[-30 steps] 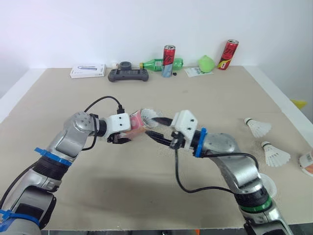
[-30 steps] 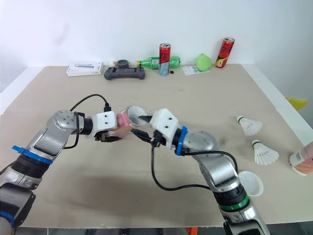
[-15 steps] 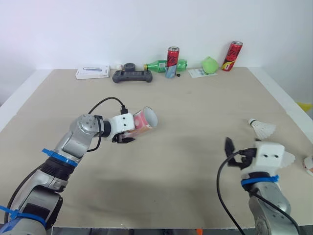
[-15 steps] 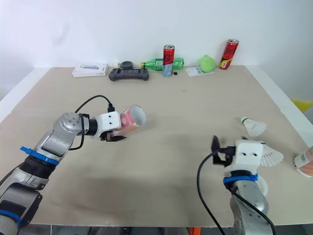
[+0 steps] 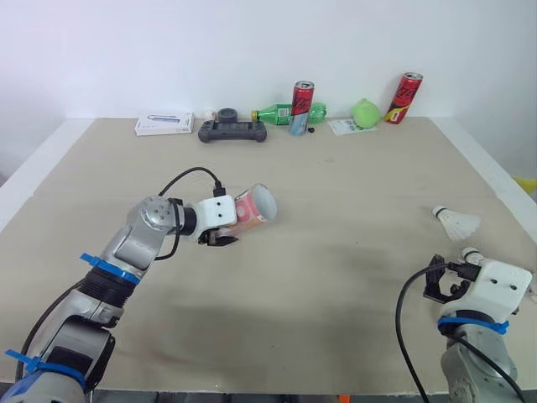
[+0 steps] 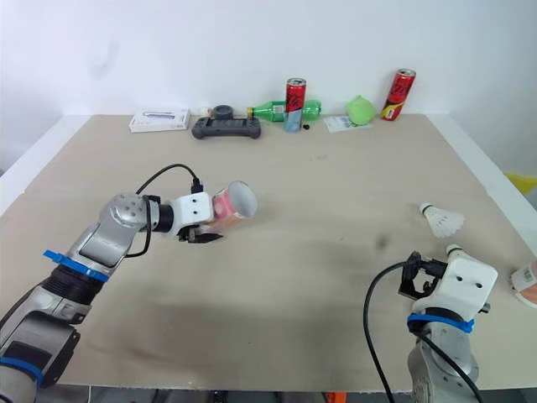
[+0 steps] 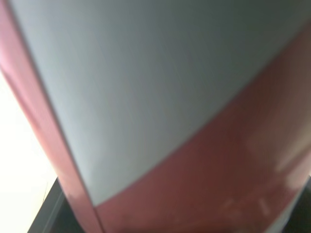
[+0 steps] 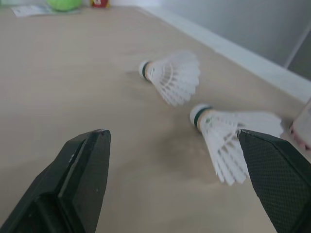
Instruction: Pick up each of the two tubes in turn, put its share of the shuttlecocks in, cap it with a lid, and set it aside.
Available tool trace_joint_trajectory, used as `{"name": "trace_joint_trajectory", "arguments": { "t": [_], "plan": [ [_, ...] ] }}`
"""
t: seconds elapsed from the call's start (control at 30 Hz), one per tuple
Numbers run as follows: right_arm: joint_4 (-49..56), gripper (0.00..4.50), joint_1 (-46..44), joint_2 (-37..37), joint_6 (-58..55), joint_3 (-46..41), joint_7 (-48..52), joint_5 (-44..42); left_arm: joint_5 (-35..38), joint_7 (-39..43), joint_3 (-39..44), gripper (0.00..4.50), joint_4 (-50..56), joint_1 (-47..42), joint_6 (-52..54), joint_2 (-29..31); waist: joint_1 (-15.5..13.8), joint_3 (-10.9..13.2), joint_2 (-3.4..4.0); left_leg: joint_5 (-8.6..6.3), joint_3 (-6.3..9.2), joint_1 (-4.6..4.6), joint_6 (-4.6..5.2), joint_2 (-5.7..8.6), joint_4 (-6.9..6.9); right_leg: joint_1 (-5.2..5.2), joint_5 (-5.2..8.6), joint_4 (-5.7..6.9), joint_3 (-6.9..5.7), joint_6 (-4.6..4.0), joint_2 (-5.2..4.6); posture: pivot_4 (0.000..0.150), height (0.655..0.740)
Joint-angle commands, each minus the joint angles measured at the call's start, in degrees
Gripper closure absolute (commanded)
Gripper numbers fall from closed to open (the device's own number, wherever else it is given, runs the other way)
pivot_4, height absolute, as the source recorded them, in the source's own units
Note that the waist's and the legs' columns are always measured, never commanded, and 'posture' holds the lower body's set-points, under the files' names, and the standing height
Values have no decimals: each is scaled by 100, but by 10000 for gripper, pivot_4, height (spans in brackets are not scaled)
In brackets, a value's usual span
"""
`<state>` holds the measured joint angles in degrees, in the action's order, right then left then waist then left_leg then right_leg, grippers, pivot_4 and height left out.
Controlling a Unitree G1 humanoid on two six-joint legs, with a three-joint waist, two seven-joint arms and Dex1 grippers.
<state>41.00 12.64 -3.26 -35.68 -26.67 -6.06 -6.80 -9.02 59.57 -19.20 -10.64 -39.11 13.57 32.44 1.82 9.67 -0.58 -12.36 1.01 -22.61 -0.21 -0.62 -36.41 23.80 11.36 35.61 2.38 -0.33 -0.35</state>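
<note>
The left gripper (image 5: 222, 238) clamps the tube (image 5: 252, 206) left of the worktop's (image 5: 352, 185) middle, long axis tilted, mouth toward the right edge. The right gripper (image 8: 171, 132) gapes wide beside two shuttlecocks (image 8: 172, 77) there.

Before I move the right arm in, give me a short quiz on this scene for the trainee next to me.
1. True or false: the left gripper holds the tube tilted, low over the table.
2. How many shuttlecocks lie on the table just ahead of the right gripper? A) one B) two C) four
3. Fill in: the right gripper's fingers are ___ (open or shut).

Key: 1 true; 2 B; 3 open.
</note>
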Motion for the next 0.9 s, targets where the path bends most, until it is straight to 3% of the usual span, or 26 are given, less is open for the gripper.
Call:
{"name": "trace_joint_trajectory", "arguments": {
  "t": [0.03, 0.73, 0.9],
  "plan": [
    [164, 89, -18, -3, -97, -201, -16, -156, -104, 24, -191, 15749, -181, 135, 70, -37, 0, 0, 0, -1, 0, -1, 1, 1, 0, -4, 0, 0, 0, 0, -1, 1500, 7400],
    [-1629, 89, -1423, -994, -921, -843, -2, -547, -81, 11, -155, 15749, 25, 212, 230, -14, -2, 2, 3, 1, 19, -7, 12, 4, 13, -12, 0, -14, -72, 1, -8, 1500, 7400],
    [-1661, 11485, -1461, -1023, -833, -793, -25, -514, -79, -25, -125, 15749, 78, 263, 292, 0, -2, 2, 6, 4, 24, -8, 18, 5, 27, -12, 0, -14, -87, 1, -7, 1500, 7400]
  ]
}}
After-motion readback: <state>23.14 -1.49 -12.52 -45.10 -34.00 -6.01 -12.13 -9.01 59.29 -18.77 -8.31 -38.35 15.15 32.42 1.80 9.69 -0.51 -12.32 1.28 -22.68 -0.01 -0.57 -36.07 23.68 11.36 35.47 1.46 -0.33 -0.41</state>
